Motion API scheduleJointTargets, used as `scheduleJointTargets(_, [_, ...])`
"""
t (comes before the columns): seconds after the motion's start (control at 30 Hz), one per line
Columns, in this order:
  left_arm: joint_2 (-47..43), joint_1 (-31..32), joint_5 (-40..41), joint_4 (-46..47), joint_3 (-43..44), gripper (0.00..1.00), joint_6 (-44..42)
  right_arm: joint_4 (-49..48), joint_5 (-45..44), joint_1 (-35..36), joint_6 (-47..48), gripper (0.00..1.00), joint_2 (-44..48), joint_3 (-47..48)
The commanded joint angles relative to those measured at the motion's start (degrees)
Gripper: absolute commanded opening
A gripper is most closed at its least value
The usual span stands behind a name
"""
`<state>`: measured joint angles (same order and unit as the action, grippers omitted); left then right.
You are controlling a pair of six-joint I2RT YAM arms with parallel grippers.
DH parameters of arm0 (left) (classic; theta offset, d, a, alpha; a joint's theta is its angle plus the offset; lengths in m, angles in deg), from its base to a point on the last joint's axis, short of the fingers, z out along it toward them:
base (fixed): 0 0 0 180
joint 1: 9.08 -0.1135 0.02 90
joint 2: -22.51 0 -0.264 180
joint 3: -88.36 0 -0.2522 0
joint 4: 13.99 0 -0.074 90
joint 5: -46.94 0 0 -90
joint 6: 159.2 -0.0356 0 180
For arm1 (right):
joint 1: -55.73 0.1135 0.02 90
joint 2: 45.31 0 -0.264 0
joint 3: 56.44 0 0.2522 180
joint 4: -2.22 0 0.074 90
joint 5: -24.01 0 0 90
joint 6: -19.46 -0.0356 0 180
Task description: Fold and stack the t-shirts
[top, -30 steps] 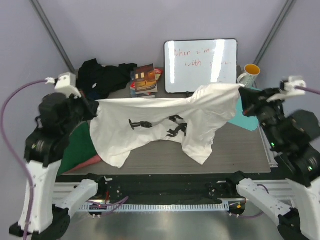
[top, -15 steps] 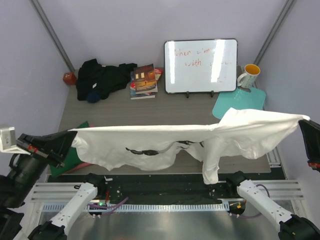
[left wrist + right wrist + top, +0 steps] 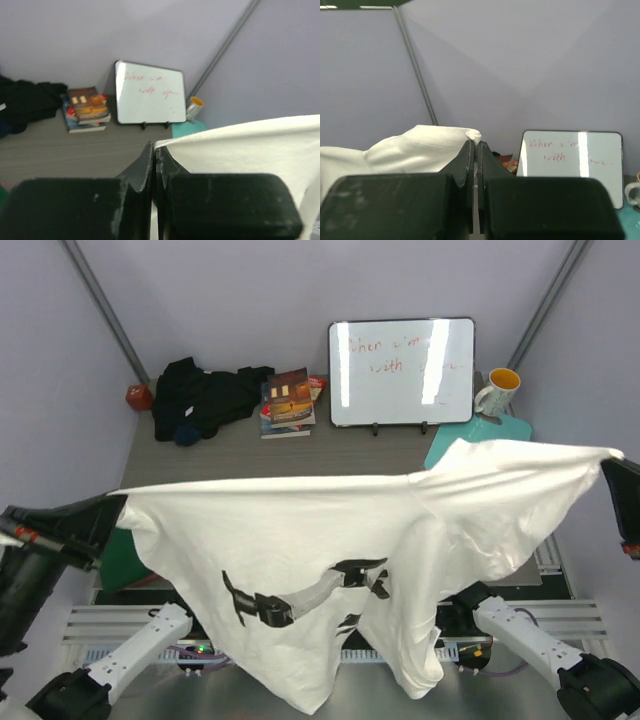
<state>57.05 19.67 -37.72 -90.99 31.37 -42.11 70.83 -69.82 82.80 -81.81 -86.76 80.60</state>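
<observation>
While the white t-shirt (image 3: pixel 300 540) is pinched at 9 and 3 o'clock by the left gripper (image 3: pixel 118 503) and right gripper (image 3: pixel 611 456), spreading is judged underway; flat lowering is needed next.

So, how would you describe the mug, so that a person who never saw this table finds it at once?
Find the whiteboard with red writing, standing at the far edge of the table. Just to its right stands the mug, behind the teal mat. It is the only cup in view: white outside, orange inside.
</observation>
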Motion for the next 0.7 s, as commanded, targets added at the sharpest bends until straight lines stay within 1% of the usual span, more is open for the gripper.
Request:
scheduleJointTargets(0.0, [9.37, 4.9, 20.12, 1.02, -5.62, 0.0, -1.51, -1.59, -11.79, 1.05, 4.4, 0.01, -10.2, -4.01])
scheduleJointTargets(0.07, [13.07, 5.61, 25.04, 0.75, -6.77, 0.0, -3.61, -2.02, -13.91, 1.23, 5.9, 0.01, -12.76, -7.17])
scheduleJointTargets(0.1, [17.36, 5.61, 26.11, 0.49, -6.86, 0.0, -4.23, -2.2, -15.4, 1.32, 7.12, 0.01, -14.95, -8.31])
scheduleJointTargets(0.17, [21.07, 5.61, 27.69, 1.01, -8.35, 0.0, -6.34, -3.34, -17.07, 1.32, 7.66, 0.01, -17.16, -12.44])
scheduleJointTargets(0.2, [23.61, 5.61, 28.4, 2.84, -9.22, 0.0, -7.05, -3.87, -17.69, 1.32, 8.53, 0.01, -18.04, -14.02])
scheduleJointTargets(0.27, [25.91, 5.35, 29.28, 5.22, -12.65, 0.0, -8.8, -5.18, -17.96, 1.32, 8.98, 0.01, -20.85, -18.24])
scheduleJointTargets(0.33, [29.41, 3.78, 28.33, 8.3, -15.98, 0.0, -9.6, -6.85, -19.36, 1.23, 10.03, 0.01, -22.78, -22.88])
scheduleJointTargets(0.4, [31.97, 1.58, 24.65, 10.76, -18.45, 0.0, -10.3, -8.44, -20.5, 1.23, 10.39, 0.01, -24.37, -25.19])
scheduleJointTargets(0.47, [36.1, -1.41, 22.7, 12.17, -22.4, 0.0, -10.65, -9.75, -21.82, 0.97, 10.48, 0.01, -26.82, -27.92])
scheduleJointTargets(0.53, [38.66, -2.38, 23.56, 14.46, -25.65, 0.0, -10.83, -10.98, -21.65, 0.35, 10.56, 0.01, -28.41, -30.28])
scheduleJointTargets(0.6, [42.35, -2.56, 24.19, 15.6, -26.37, 0.0, -10.22, -13.09, -21.48, -0.96, 10.56, 0.01, -30.43, -31.78])
scheduleJointTargets(0.67, [46.38, -2.91, 26.99, 16.04, -26.2, 0.0, -9.78, -15.28, -21.39, -2.02, 10.3, 0.01, -31.75, -33.45])
